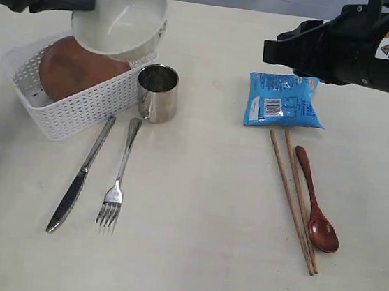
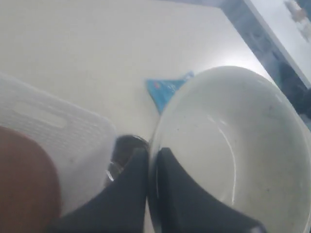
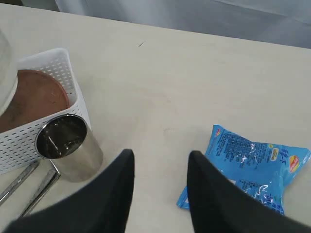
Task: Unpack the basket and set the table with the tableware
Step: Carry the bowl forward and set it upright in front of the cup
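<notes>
Our left hand (image 2: 151,154) pinches the rim of the cream bowl (image 1: 122,11), tilted over the white basket (image 1: 79,108); our right hand (image 3: 158,162) hangs spread above the desk (image 1: 201,209), beside the blue packet (image 1: 284,103).

Matt pale beige table (image 1: 189,257); glossy smooth cream bowl (image 1: 121,14); white lattice-moulded plastic basket (image 1: 79,108); dull smooth brown saucer (image 1: 73,68); mirror-polished steel cup (image 1: 158,93); bright steel knife (image 1: 78,178) and fork (image 1: 118,179); plain matt wooden chopsticks (image 1: 292,199); glossy reddish-brown spoon (image 1: 317,209); shiny crinkled blue plastic packet (image 1: 284,103).
</notes>
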Controlling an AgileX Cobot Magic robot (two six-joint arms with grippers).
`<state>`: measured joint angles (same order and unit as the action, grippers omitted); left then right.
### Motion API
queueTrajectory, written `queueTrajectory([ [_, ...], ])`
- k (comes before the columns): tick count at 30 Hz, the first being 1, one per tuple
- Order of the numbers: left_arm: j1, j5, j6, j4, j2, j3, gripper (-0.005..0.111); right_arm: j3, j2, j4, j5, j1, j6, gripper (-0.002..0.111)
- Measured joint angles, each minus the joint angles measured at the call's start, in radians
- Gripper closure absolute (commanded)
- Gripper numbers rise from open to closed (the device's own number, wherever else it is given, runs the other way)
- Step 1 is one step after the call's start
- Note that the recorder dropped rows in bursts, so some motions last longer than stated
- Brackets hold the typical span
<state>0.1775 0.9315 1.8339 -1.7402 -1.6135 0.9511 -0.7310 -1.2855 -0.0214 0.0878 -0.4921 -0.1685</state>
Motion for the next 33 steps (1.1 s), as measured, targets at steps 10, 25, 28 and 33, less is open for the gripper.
queueTrajectory([
  [10, -0.373, -0.295, 0.0, 0.003, 0.0, -0.148, 0.107, 0.0, 0.0, 0.0, 0.0, 0.0, 0.0, 0.073],
  [25, -0.596, -0.501, 0.034, 0.134, -0.198, -0.158, 0.107, 0.0, 0.0, 0.0, 0.021, 0.0, 0.0, 0.073],
  [28, -0.596, -0.499, 0.034, 0.145, -0.202, -0.158, 0.105, 0.0, 0.0, 0.0, 0.021, 0.0, 0.0, 0.073],
  [33, -0.596, -0.503, 0.034, 0.144, -0.202, -0.158, 0.078, 0.0, 0.0, 0.0, 0.021, 0.0, 0.0, 0.073],
])
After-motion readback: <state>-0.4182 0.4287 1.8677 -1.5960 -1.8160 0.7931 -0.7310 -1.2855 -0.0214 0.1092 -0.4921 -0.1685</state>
